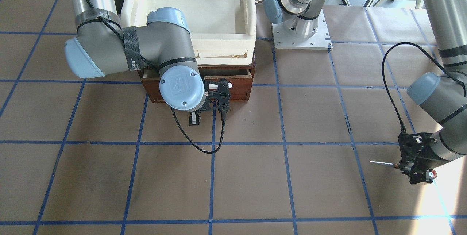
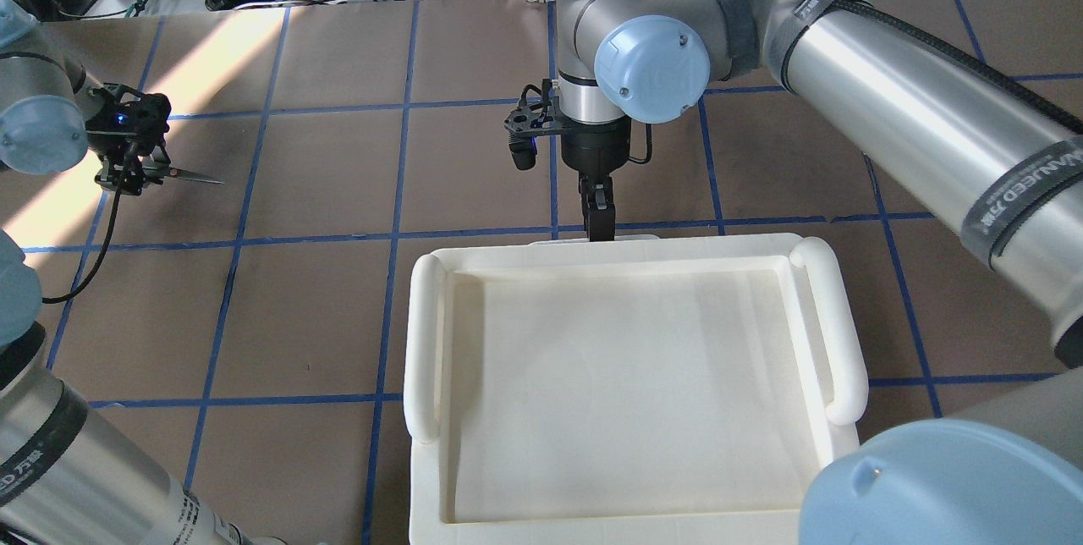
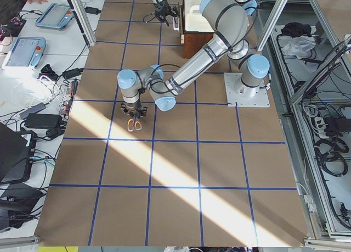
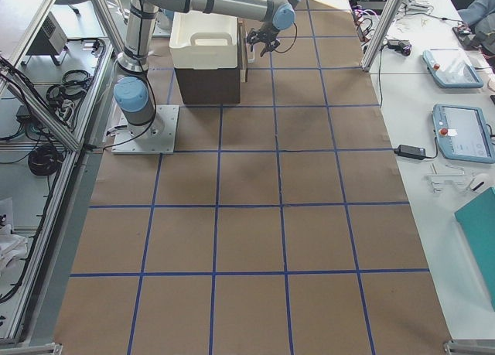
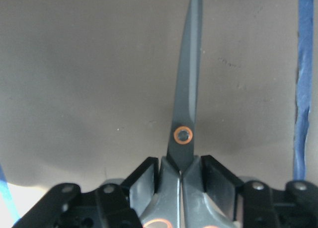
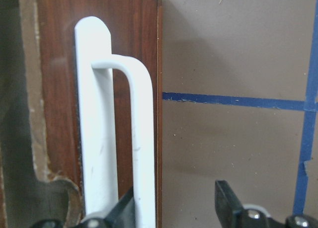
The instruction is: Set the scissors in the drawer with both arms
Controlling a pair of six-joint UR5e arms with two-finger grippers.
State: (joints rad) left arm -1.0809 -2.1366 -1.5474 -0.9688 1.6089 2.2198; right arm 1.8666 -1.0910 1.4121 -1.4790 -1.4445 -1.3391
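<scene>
The scissors (blades closed) are held clamped at the handles by the left gripper, well apart from the drawer. The drawer's white handle is flanked by the parted fingers of the right gripper.

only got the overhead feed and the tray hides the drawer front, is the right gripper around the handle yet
Observer: Yes. In the right wrist view the right gripper is open and straddles the white bar handle, with the bar close to one side and a wide gap on the other.
Operator: ok and where on the scissors is the left one gripping, too small for me
Observer: In the left wrist view the left gripper is shut on the scissors just behind the pivot, with the blades closed and pointing away from it.
</scene>
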